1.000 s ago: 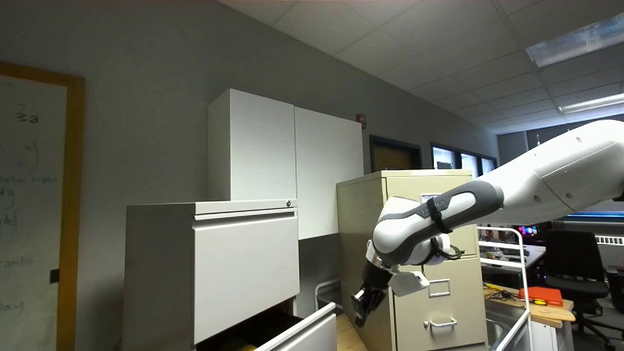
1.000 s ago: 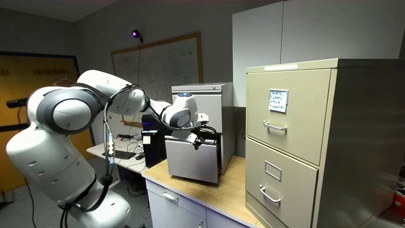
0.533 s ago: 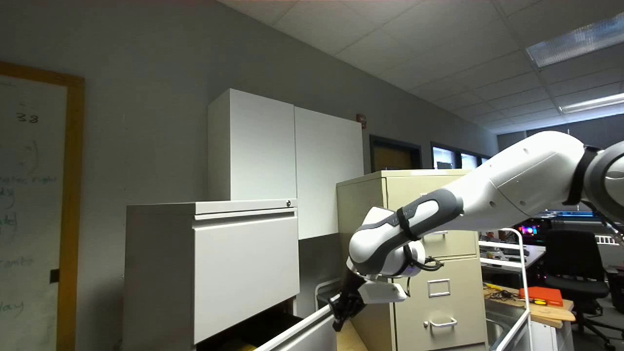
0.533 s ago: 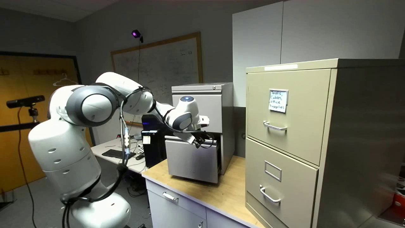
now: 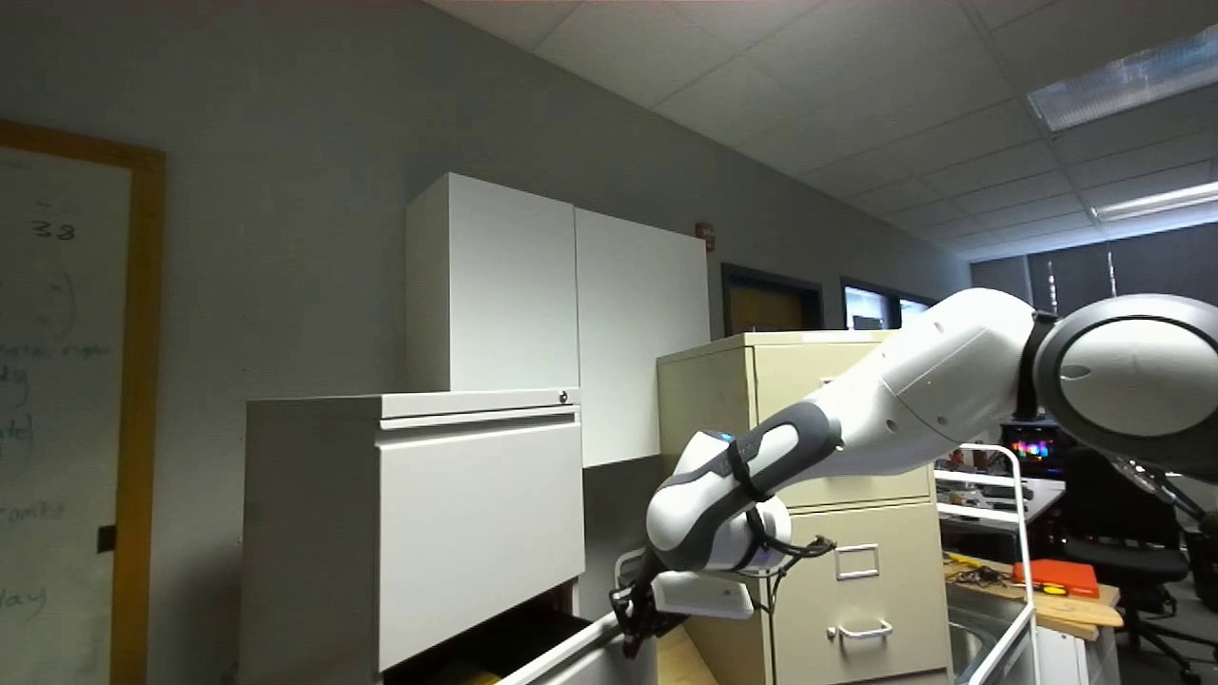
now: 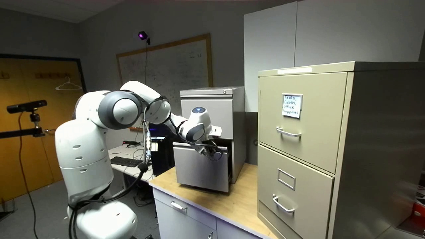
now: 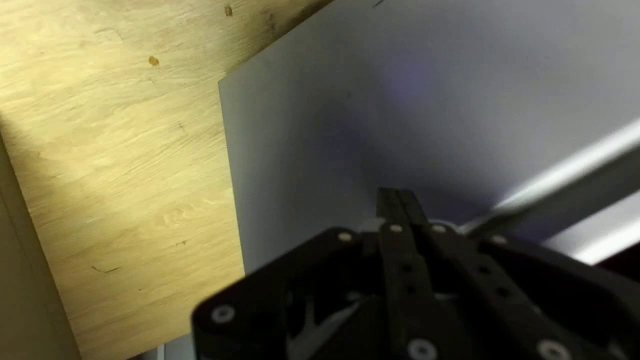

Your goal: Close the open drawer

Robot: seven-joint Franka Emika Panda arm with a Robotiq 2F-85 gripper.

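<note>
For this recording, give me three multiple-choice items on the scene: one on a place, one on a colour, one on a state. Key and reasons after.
1. Where is the gripper?
A: above the beige cabinet
B: by the whiteboard
C: at the front of the lower grey drawer

2. What colour is the countertop?
A: tan wood
B: black
C: red

3. How does the lower grey drawer stand?
A: shut
B: pulled out
C: lying upside down

Key:
1 C: the wrist view shows it at that drawer's front panel; touch is unclear.
2 A: its yellowish wood shows in the wrist view.
3 B: in both exterior views its front juts out from the grey cabinet.
</note>
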